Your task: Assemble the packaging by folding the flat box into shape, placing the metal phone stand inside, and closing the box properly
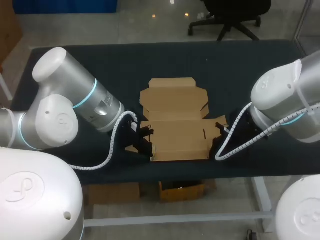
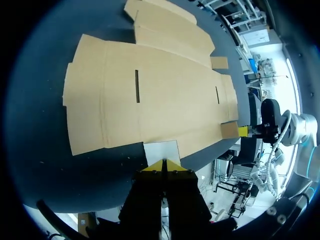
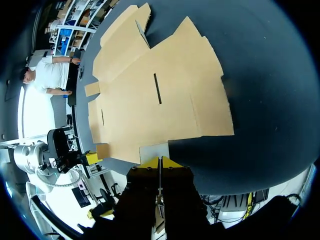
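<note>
Now the flat box lies unfolded on the table, near its front edge. Our left fingers are pressed together at a small side flap; our right fingers likewise at the opposite flap. Whether either tip touches cardboard, we cannot tell; from above, both tips are hidden.

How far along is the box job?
Nothing looks done: the box lies flat and unfolded on the table. In hand: the left hand and right hand, both shut, sit at small flaps at opposite ends of it, seemingly about to start folding. Left: folding, loading the phone stand, which isn't in view, and closing.
</note>
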Controlling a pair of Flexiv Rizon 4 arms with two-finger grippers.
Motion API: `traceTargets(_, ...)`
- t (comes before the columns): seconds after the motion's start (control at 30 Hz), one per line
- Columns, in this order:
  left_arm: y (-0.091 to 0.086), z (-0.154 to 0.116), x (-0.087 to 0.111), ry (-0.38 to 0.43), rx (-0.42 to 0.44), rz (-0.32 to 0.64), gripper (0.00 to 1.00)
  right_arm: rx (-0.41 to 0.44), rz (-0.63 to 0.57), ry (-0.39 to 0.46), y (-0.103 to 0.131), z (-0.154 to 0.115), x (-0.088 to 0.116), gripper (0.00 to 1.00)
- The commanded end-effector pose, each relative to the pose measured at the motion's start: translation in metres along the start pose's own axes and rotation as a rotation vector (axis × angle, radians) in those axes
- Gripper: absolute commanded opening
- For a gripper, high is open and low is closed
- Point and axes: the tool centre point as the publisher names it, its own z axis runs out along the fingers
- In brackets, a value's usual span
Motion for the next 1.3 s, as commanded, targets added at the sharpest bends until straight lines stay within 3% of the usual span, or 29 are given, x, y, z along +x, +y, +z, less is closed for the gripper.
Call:
traceTargets(0.03,0.001,0.003,0.001,-0.008,0.0,-0.002,0.0,0.01,0.001,-0.016,0.002,0.008,0.002,0.0)
traceTargets(0.87,0.001,0.02,0.001,-0.028,-0.012,0.006,0.0,0.028,-0.019,-0.068,-0.005,0.021,0.01,0.0)
traceTargets(1.3,0.001,0.029,0.005,-0.055,0.044,0.017,0.0,0.025,-0.015,-0.089,-0.009,0.027,0.007,0.0)
